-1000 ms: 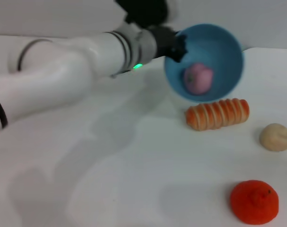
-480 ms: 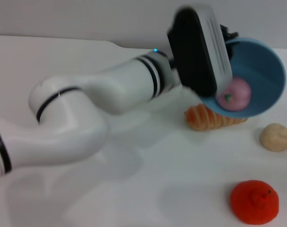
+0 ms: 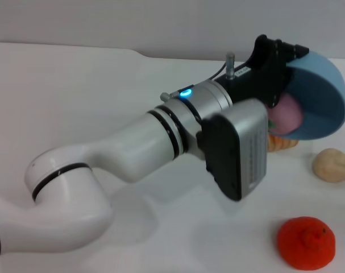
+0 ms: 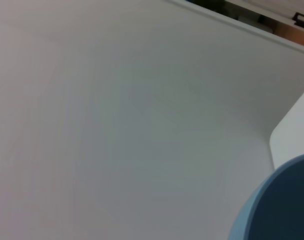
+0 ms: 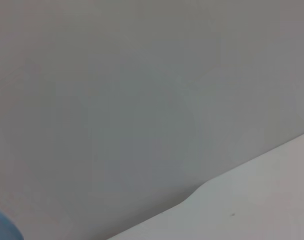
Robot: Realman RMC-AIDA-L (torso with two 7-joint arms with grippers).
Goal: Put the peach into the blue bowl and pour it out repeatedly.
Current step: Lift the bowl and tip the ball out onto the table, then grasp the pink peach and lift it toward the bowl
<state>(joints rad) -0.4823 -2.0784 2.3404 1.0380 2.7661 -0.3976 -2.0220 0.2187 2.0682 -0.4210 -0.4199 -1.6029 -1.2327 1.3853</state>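
In the head view, the left arm reaches from the lower left of the frame up to the upper right, where the left gripper (image 3: 273, 60) holds the blue bowl (image 3: 323, 94) by its rim, lifted off the white table (image 3: 75, 96) and tipped on its side with its opening turned toward the arm; the jaws look clamped on the rim, though the contact itself is partly hidden. The peach (image 3: 286, 116) sits inside the tilted bowl, against its lower wall. Just under the bowl, a ridged orange bread-like piece (image 3: 281, 142) peeks out. A beige round lump (image 3: 332, 165) lies at the right edge, and an orange-red bumpy fruit (image 3: 306, 243) lies at the lower right. In the left wrist view, only a curve of the bowl shows in the lower right corner, before a grey wall (image 4: 116, 125). In the right wrist view, wall and a strip of table appear; the right gripper is out of sight.
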